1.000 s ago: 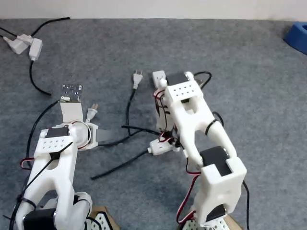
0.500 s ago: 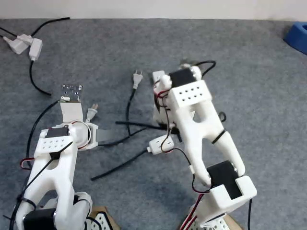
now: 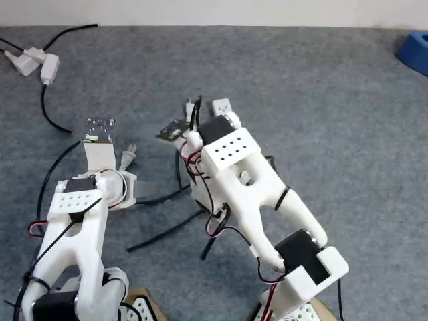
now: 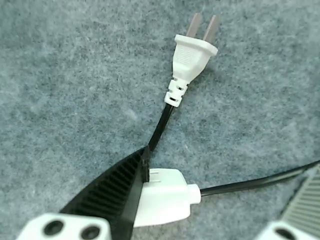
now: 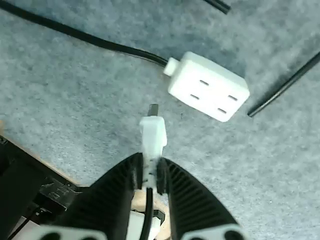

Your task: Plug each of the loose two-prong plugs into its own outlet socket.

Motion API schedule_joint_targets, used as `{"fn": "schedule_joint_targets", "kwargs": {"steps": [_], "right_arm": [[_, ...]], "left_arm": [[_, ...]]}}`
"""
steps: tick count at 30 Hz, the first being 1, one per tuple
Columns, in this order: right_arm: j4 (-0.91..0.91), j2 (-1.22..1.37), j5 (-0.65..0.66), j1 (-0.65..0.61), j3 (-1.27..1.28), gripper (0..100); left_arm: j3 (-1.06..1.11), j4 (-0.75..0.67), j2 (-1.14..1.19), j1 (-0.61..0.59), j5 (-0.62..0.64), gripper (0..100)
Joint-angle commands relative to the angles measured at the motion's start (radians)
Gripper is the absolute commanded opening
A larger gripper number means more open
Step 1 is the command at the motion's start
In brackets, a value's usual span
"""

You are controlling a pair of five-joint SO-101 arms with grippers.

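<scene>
1. Open grey carpet [image 3: 348, 120] stretched from the right arm's outer side to a blue object [image 3: 414, 50] at the far corner. White adapters [image 3: 33, 63] lay at the opposite far corner, and black cords [image 3: 167, 231] crossed the ground between the arms.
2. Within the last second the right arm had swung across toward the left arm, covering a white socket that had lain beside it. The left arm had not moved.
3. The right gripper [image 5: 148, 167] was clamped on the cord end of a white two-prong plug [image 5: 152, 134]. Its prongs pointed past the outlet socket [image 5: 207, 92], near it but apart.
4. The left gripper [image 3: 136, 188] sat low with its jaws apart. A white connector [image 4: 165, 200] rested against its black finger [image 4: 117, 192]. The second plug [image 4: 192, 52] lay flat on the carpet just beyond, prongs pointing away.
</scene>
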Motion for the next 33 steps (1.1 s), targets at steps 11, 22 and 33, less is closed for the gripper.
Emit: {"fn": "schedule_joint_targets", "kwargs": {"steps": [11, 22, 33], "right_arm": [[0.015, -0.033, -0.400, 0.025, -0.113, 0.6], [0.018, 0.090, -0.425, 0.045, -0.239, 0.7], [0.021, 0.081, -0.454, 0.070, -0.183, 0.7]], "left_arm": [[-0.002, -0.014, -0.002, -0.007, -0.006, 44], [-0.002, -0.014, -0.002, -0.007, -0.006, 44], [-0.002, -0.014, -0.002, -0.007, -0.006, 44]]}}
